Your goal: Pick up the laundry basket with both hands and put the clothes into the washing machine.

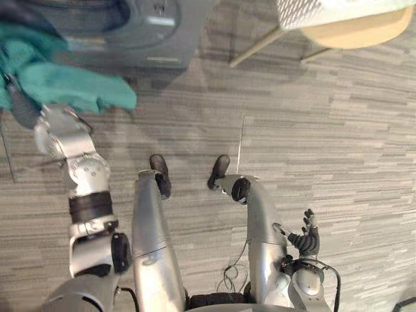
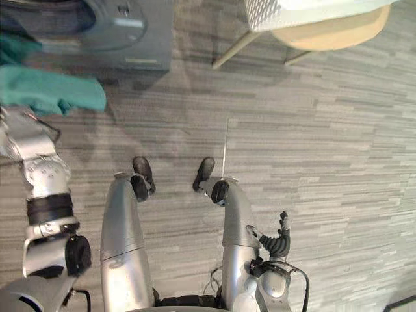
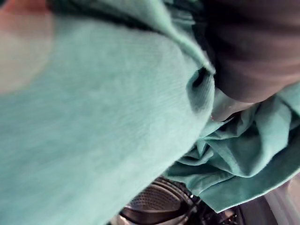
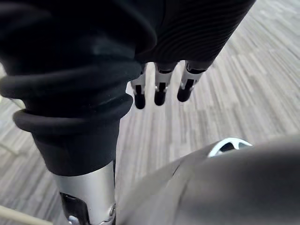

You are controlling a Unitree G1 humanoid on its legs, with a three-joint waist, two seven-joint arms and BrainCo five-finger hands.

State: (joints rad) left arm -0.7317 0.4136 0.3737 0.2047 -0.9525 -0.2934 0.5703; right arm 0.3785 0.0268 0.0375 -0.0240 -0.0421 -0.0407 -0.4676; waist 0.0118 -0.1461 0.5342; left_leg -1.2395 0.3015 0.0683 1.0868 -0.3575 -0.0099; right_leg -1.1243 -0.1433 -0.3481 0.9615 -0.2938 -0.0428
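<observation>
Teal fleecy cloth [image 3: 93, 117] lies nearest the left wrist camera, bunched in thick folds over the left hand [image 3: 255, 51]. The cloth covers that hand, so I cannot tell whether it pinches the fabric or only carries it draped. Just past the folds, the ribbed steel drum [image 3: 154, 204] of the dark grey front-loading washing machine [image 1: 153, 29] is in sight. The left arm seems to be held high and forward so the garment can fall into the opening rather than onto the grey wood-plank floor [image 1: 325, 162].

From the head views the same garment hangs at the machine's front, one lobe trailing toward the floor. That loose end could catch on the door rim instead of going in.

A white perforated laundry basket [image 1: 312, 10] stands on a round pale wooden bench [image 1: 364, 32] beside the machine, well apart from both hands. It is probably parked within reach for the next garment.

Low at the robot's side, the right hand [image 1: 304, 239] holds nothing, and its fingers [image 4: 160, 93] hang loosely straight. It looks idle because one garment needs only one hand.
</observation>
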